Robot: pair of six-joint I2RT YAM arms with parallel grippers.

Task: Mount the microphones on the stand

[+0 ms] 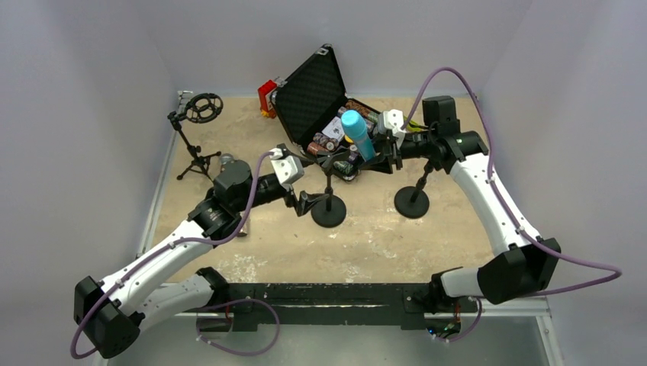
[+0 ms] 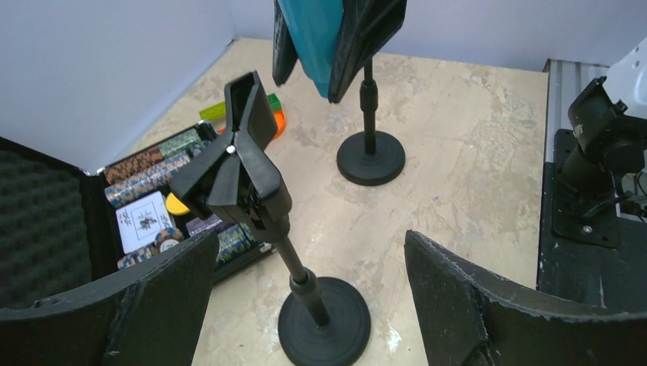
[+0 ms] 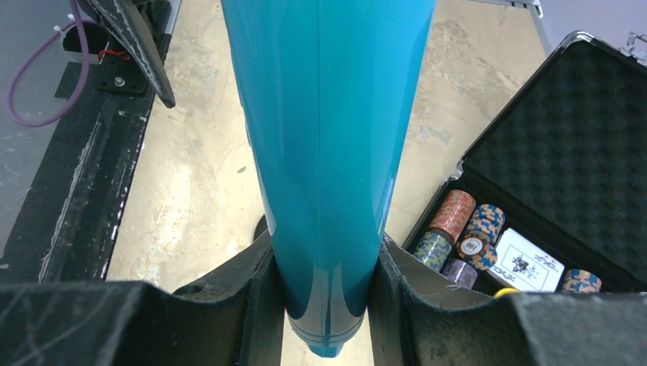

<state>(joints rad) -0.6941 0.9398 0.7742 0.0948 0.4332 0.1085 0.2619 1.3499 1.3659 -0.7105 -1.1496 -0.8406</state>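
My right gripper [image 1: 375, 149] is shut on the light blue microphone [image 1: 357, 133] and holds it tilted in the air above the open case. In the right wrist view the microphone [image 3: 328, 137] is clamped between the gripper [image 3: 326, 263] near its tail end. A round-base stand [image 1: 329, 207] with an empty black clip [image 2: 238, 156] stands below it. My left gripper [image 1: 309, 201] is open, its jaws either side of that stand's pole [image 2: 301, 271] without touching it. The microphone also shows at the top of the left wrist view [image 2: 314, 38]. The red and silver microphones are out of view.
A second round-base stand [image 1: 412, 200] stands to the right, also seen in the left wrist view [image 2: 371, 156]. A tripod stand with a ring mount [image 1: 200, 110] is at the far left. An open black case [image 1: 309, 95] holds poker chips [image 2: 145, 164] and cards. A red item [image 1: 266, 94] lies behind the case.
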